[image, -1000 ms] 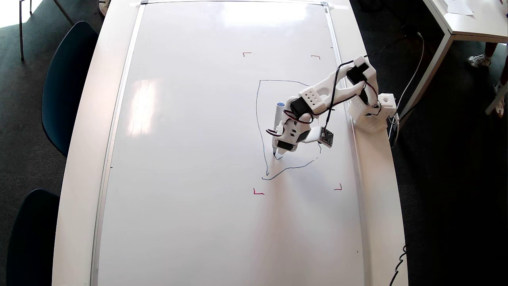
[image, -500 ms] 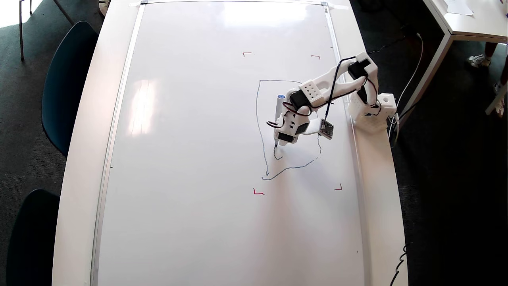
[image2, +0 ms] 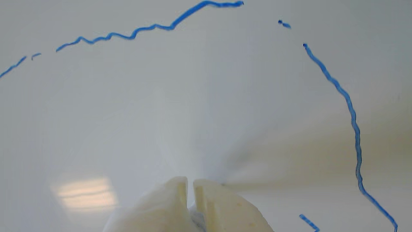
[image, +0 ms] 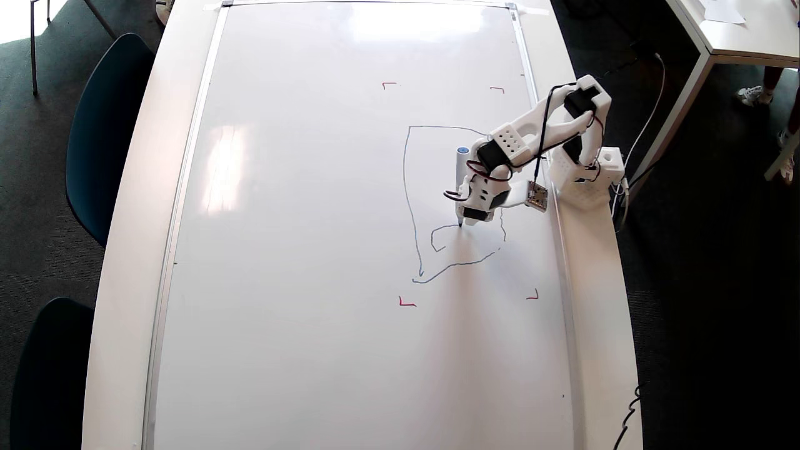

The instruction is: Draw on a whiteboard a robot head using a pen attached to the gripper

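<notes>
I am driving the arm over the whiteboard (image: 325, 250), which fills nearly the whole table in the overhead view, silver frame along its long edges. The gripper (image: 470, 215) sits toward the right side of the board, close to the arm's base (image: 587, 181) on the table rim, and the arm is folded back on itself so it can reach a spot this near its own mount. The pen (image: 461, 187) is fixed along the left flank of the gripper rather than between its tips, blue cap end pointing to the far side and dark tip down on the board; that mounting keeps the marker close to upright so the tip can drag a line.

In the wrist view the two white fingers (image2: 175, 201) stand together with only a thin slit between them and nothing in it, so the claw is closed and empty.

The robot head (image: 409, 200) is only part done, I judge: a wobbly blue outline inside the four red corner marks (image: 406, 303), with gaps in the stroke visible in the wrist view, and the tip now at the right end of a small inner shape, probably a boxy feature being traced.

I can read no brand, label or writing anywhere
</notes>
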`<state>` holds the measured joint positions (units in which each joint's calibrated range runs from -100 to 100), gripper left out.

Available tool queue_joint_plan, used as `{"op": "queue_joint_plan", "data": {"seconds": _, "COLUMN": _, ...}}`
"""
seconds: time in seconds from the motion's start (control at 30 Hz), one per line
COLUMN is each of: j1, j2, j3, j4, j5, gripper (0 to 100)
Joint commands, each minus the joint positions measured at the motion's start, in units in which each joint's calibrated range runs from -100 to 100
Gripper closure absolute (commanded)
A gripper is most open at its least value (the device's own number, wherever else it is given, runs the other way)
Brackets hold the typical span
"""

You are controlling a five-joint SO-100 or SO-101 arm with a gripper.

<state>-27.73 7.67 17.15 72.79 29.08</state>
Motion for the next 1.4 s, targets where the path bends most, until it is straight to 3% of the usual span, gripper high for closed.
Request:
{"op": "queue_joint_plan", "data": {"seconds": 0.0, "j1": -2.2, "j2": -2.1, "j3": 1.3, "j4": -0.1, "j5": -0.3, "gripper": 99}}
{"op": "queue_joint_plan", "data": {"seconds": 0.5, "j1": -3.5, "j2": 0.2, "j3": -1.1, "j4": -8.4, "j5": -0.4, "gripper": 99}}
{"op": "queue_joint_plan", "data": {"seconds": 0.93, "j1": -3.2, "j2": 4.9, "j3": -10.5, "j4": -7.5, "j5": -2.0, "gripper": 99}}
{"op": "queue_joint_plan", "data": {"seconds": 1.17, "j1": -2.8, "j2": -3.3, "j3": -17.6, "j4": 2.6, "j5": -2.1, "gripper": 99}}
{"op": "queue_joint_plan", "data": {"seconds": 1.37, "j1": 3.3, "j2": -4.6, "j3": -19.1, "j4": 8.7, "j5": -1.5, "gripper": 99}}
